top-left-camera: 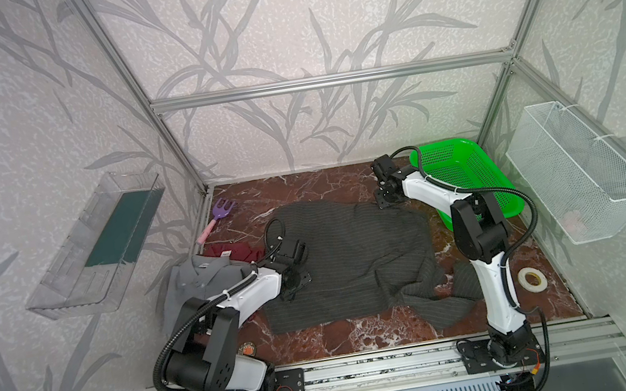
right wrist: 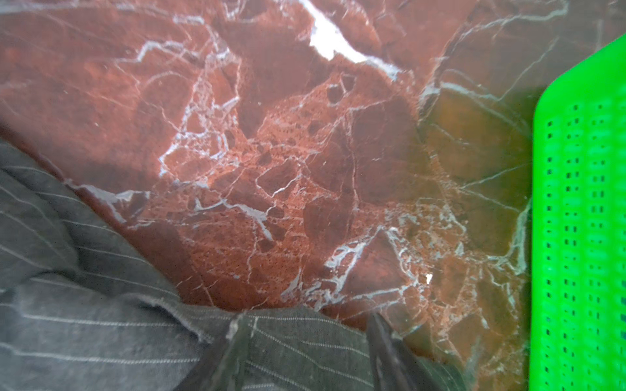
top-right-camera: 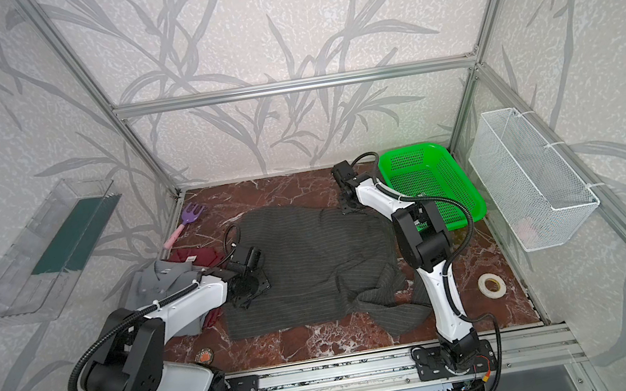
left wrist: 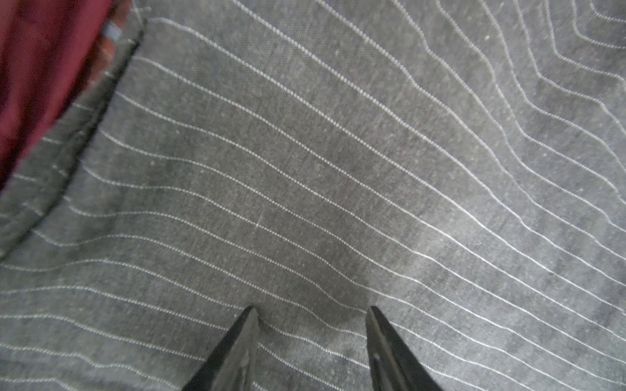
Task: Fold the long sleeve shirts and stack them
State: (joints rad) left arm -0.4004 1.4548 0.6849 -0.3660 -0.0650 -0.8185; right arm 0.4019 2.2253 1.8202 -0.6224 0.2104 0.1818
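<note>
Your left gripper (left wrist: 311, 311) stands parted, both tips down on the flat body of the large dark charcoal buttoned shirt with thin pale pinstripes (top-left-camera: 353, 253). Nothing is pinched between them. The dark red shirt (left wrist: 40, 84) lies just beside that hand, past the charcoal hem, and the plain mid-grey collared shirt (top-left-camera: 197, 279) sits under its forearm.

Your right gripper (right wrist: 306, 316) is parted too and straddles the pinstriped shirt's far edge. Bare red-brown marble tabletop (right wrist: 305, 152) lies ahead of its tips, and the bright green perforated plastic basket (right wrist: 582, 237) is near its outer side.

Close the right jaws here and, I judge, they may slip off the hem or catch one thin layer. Dragging with the left hand could pull the red shirt along. The crumpled sleeve (top-left-camera: 435, 296) behind the right hand may twist into the fold.
</note>
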